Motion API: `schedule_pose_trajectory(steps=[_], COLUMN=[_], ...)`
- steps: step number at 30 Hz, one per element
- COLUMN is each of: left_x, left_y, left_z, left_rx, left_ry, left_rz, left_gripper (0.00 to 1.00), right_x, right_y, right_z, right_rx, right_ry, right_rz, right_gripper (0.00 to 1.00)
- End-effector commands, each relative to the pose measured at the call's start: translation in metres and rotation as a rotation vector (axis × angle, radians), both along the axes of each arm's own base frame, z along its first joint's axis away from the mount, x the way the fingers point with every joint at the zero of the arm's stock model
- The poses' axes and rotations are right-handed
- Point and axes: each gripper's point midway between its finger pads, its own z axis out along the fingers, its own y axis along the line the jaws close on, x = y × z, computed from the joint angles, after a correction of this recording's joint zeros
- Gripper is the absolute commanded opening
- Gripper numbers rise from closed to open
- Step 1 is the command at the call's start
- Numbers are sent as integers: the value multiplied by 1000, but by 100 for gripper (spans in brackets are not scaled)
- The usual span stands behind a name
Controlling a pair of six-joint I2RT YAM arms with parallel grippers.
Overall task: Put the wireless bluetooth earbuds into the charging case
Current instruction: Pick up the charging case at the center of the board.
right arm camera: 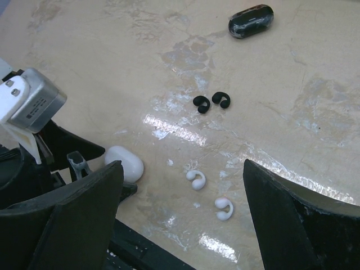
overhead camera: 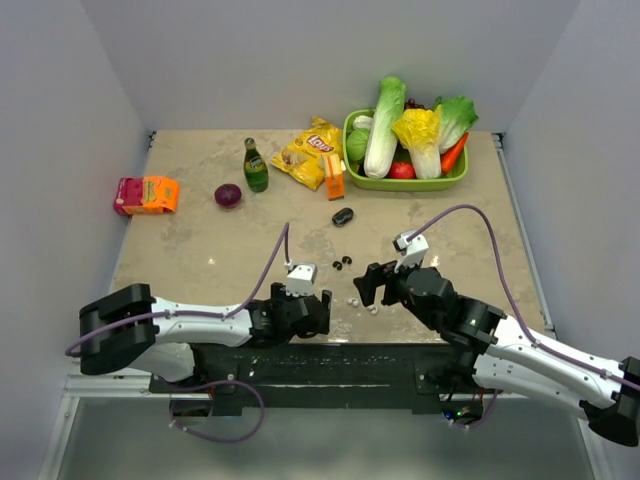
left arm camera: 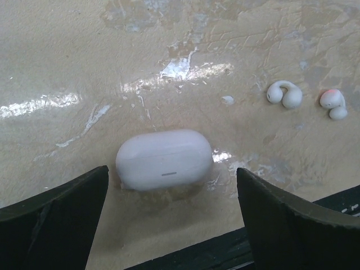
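A closed white charging case (left arm camera: 164, 159) lies on the tabletop just ahead of my left gripper (left arm camera: 172, 174), which is open and empty, its fingers either side of the case without touching it. Two white earbuds (left arm camera: 284, 94) (left arm camera: 334, 104) rest to the case's right. My right gripper (right arm camera: 183, 163) hangs open and empty above those white earbuds (right arm camera: 196, 179) (right arm camera: 224, 208). The white case (right arm camera: 125, 163) shows at its left. Two black earbuds (right arm camera: 201, 103) (right arm camera: 221, 100) lie farther out, and a closed black case (right arm camera: 251, 21) beyond them.
At the back stand a green basket (overhead camera: 405, 182) of vegetables, a chips bag (overhead camera: 312, 152), an orange carton (overhead camera: 333, 178), a green bottle (overhead camera: 255, 166), a red onion (overhead camera: 228, 195) and a pink-orange box (overhead camera: 146, 194). The table's near edge runs just behind both grippers.
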Motion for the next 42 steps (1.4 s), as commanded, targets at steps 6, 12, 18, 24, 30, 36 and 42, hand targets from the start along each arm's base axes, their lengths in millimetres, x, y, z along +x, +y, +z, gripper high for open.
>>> schedule_pose_trajectory(steps=[6,12,18,24,30,36,42], left_x=[4,3,2,0,-1,-7,-10], left_y=[2,0,-2,0,1,1,2], left_z=[-6,-14,-18,-26,-29,-32,-37], left_rx=[71,110,122,158,212,240,258], left_ry=[22,38,49,67,71,75,89], left_rz=[73,69,56,67,78,74,76], left_gripper=[100,98,90,88,91,91,86], right_x=[2,2,3,3,3,2,1], right_y=[3,4,3,3,0,-2,-4], right_z=[19,19,17,16,15,14,13], right_rx=[44,43,36,35,35,38,40], right_ry=[-19,-19,-18,-17,-18,-18,-16], right_rz=[-8,-8,-10,-13,-21,-25,-26], right_gripper=[90,90,90,91,91,91,91])
